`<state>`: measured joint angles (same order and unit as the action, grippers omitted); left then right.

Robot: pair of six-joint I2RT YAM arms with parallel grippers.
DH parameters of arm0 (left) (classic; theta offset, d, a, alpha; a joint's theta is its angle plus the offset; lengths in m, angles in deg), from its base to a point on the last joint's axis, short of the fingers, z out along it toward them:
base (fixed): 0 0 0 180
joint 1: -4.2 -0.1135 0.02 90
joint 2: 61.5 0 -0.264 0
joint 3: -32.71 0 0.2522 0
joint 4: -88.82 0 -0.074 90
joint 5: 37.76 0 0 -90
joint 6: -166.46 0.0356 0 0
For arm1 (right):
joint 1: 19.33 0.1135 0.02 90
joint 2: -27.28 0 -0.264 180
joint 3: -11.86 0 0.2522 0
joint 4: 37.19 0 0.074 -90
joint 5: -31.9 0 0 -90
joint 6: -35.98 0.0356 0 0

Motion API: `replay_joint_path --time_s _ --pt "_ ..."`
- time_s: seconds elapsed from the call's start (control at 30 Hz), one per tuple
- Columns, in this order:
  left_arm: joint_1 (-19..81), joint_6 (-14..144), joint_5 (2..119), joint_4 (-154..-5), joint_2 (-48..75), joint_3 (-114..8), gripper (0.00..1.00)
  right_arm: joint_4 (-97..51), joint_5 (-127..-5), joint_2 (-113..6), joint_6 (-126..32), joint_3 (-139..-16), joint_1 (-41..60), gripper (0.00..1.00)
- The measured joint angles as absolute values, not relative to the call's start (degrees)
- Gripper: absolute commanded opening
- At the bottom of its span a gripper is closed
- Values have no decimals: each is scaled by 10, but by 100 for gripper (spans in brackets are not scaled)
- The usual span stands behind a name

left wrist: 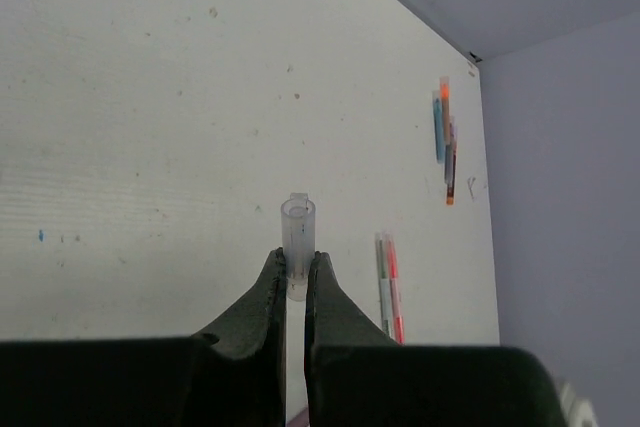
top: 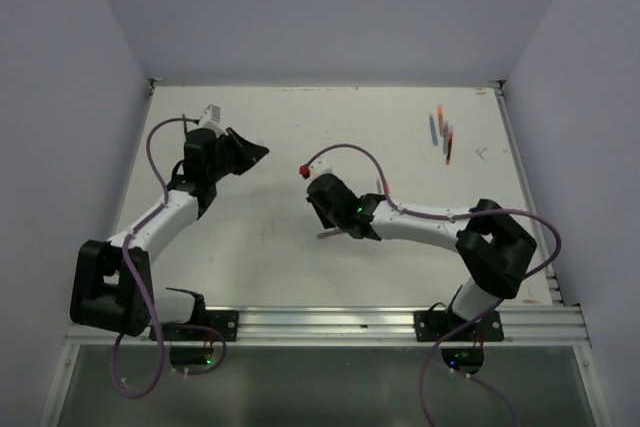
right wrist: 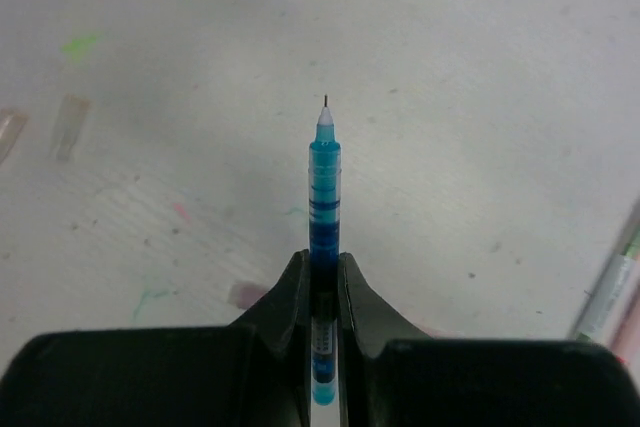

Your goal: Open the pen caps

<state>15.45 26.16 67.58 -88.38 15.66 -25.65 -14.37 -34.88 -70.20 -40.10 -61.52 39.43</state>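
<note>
L gripper (left wrist: 295, 269): clamped on clear cap (left wrist: 297, 219)
R gripper (right wrist: 323, 265): clamped on blue pen (right wrist: 324, 172), tip bare

**What is lying where**

A pen cap (left wrist: 297, 232) is sitting between the fingers of the left end effector (left wrist: 296, 265), poking out ahead of their tips. Just to the right of those tips, a pair of pens (left wrist: 388, 287) is lying on the surface (left wrist: 150, 127). Farther ahead and to the right, a group of pens (left wrist: 445, 142) is lying side by side. A pen (right wrist: 324, 187) is sticking forward from between the fingers of the right end effector (right wrist: 323, 269). Further pens (right wrist: 608, 297) are lying on the surface off to its right.
</note>
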Motion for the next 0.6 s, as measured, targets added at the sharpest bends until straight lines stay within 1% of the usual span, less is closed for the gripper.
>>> replay_joint_path --time_s 0.07,0.27,0.43,0.6 --pt "154 277 674 -875 136 -236 0 -140 -380 -663 -388 -597 344 0" --pt "154 327 657 -826 56 -150 0 -115 -427 -583 -368 -594 191 0" --pt "154 338 667 -817 39 -80 0 -100 -447 -575 -368 -571 88 0" --pt "154 342 671 -806 36 -45 0 -80 -474 -582 -361 -532 13 0"
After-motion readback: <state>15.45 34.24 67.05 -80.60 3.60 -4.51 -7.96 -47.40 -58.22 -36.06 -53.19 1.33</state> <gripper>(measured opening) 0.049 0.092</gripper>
